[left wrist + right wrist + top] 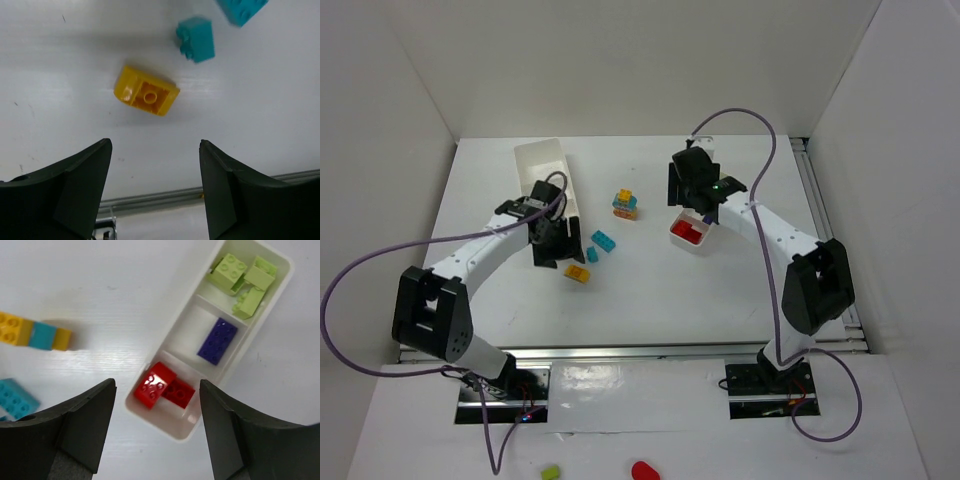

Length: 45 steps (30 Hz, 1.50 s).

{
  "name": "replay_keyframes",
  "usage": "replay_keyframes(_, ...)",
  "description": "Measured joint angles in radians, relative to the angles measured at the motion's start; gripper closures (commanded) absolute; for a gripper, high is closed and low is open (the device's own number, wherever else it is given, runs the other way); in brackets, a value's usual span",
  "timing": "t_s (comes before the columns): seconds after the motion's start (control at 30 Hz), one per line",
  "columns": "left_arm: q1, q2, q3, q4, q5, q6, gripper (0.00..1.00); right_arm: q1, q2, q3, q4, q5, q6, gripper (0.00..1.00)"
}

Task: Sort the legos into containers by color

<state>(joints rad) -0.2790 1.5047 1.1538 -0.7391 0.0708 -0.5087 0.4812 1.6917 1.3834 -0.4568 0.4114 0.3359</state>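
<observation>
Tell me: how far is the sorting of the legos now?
Done: lime bricks, a purple brick and red bricks lie in separate compartments of the tray. In hand: nothing held; the left fingers hang open over a yellow brick, the right fingers open over the tray. Left: that yellow brick, two cyan bricks and a yellow-cyan stack, loose on the table.

Below the right gripper (157, 384) sit three lime legos (230, 271), one purple lego (217, 340), two red legos (152, 387); before the left gripper (155, 144), one yellow lego (146, 91), two cyan legos (196, 39).
</observation>
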Motion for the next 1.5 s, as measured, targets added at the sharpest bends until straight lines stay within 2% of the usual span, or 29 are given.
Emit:
replay_keyframes(0.1,-0.052,-0.026,-0.1,0.018,-0.037,-0.145,0.2,0.037,-0.04,-0.011,0.0,0.0,0.008,0.24)
replay_keyframes(0.23,-0.11,-0.118,-0.245,0.079,-0.088,-0.378,0.1,0.041,-0.038,-0.025,-0.012,0.0,0.014,0.24)
replay_keyframes(0.37,-0.13,-0.13,-0.283,0.103,-0.14,-0.542,0.13,0.043,-0.038,-0.028,-0.025,0.0,0.014,0.22)
replay_keyframes(0.43,-0.13,-0.095,-0.274,0.119,-0.158,-0.583,0.16,0.043,-0.038,-0.028,-0.031,0.0,0.011,0.22)
replay_keyframes(0.63,-0.136,0.026,-0.256,0.142,-0.208,-0.674,0.18,0.044,-0.038,-0.028,-0.039,0.002,0.011,0.22)
replay_keyframes(0.93,-0.138,0.087,-0.199,0.173,-0.248,-0.704,0.18,0.049,-0.038,-0.028,-0.04,0.003,0.011,0.22)
replay_keyframes(1.03,-0.141,0.118,-0.195,0.183,-0.258,-0.705,0.23,0.049,-0.038,-0.028,-0.042,0.0,0.011,0.22)
replay_keyframes(1.13,-0.146,0.138,-0.191,0.176,-0.269,-0.704,0.32,0.049,-0.038,-0.028,-0.042,-0.001,0.008,0.22)
replay_keyframes(1.27,-0.151,0.141,-0.174,0.157,-0.298,-0.701,0.52,0.049,-0.038,-0.03,-0.043,-0.001,0.007,0.22)
replay_keyframes(1.3,-0.153,0.139,-0.166,0.145,-0.309,-0.699,0.63,0.049,-0.038,-0.031,-0.043,-0.001,0.007,0.22)
replay_keyframes(1.33,-0.154,0.136,-0.156,0.132,-0.322,-0.692,0.68,0.049,-0.038,-0.032,-0.043,-0.001,0.007,0.22)
replay_keyframes(1.43,-0.157,0.098,-0.118,0.095,-0.362,-0.641,0.77,0.049,-0.038,-0.036,-0.045,-0.002,0.006,0.22)
replay_keyframes(1.5,-0.158,0.057,-0.075,0.065,-0.391,-0.601,0.77,0.049,-0.038,-0.037,-0.045,-0.001,0.006,0.22)
